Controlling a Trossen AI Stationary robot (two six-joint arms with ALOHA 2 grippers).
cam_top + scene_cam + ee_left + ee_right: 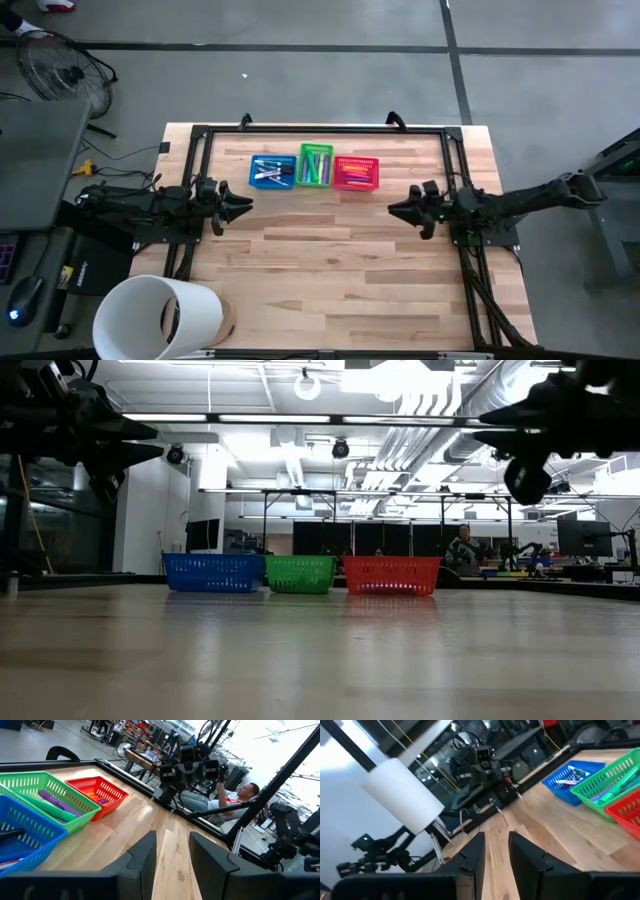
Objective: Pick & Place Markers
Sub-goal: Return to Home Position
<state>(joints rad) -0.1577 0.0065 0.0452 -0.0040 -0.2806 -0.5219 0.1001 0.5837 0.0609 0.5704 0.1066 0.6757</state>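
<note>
The markers lie inside three mesh baskets near the table's far edge: blue and white ones in the blue basket (272, 171), green and purple ones in the green basket (315, 166), orange and red ones in the red basket (356, 172). My left gripper (244, 204) hovers above the table near its left side, open and holding nothing, its fingers (172, 857) pointing toward the right. My right gripper (395, 209) hovers near the right side, open with nothing between its fingers (496, 851), pointing left. Both are raised clear of the tabletop in the low view.
A black frame (320, 130) borders the table's far, left and right sides. A white cylinder (155, 318) stands at the near left corner. Bare wood lies between the two grippers and toward the near edge. A person (235, 800) sits beyond the table's right side.
</note>
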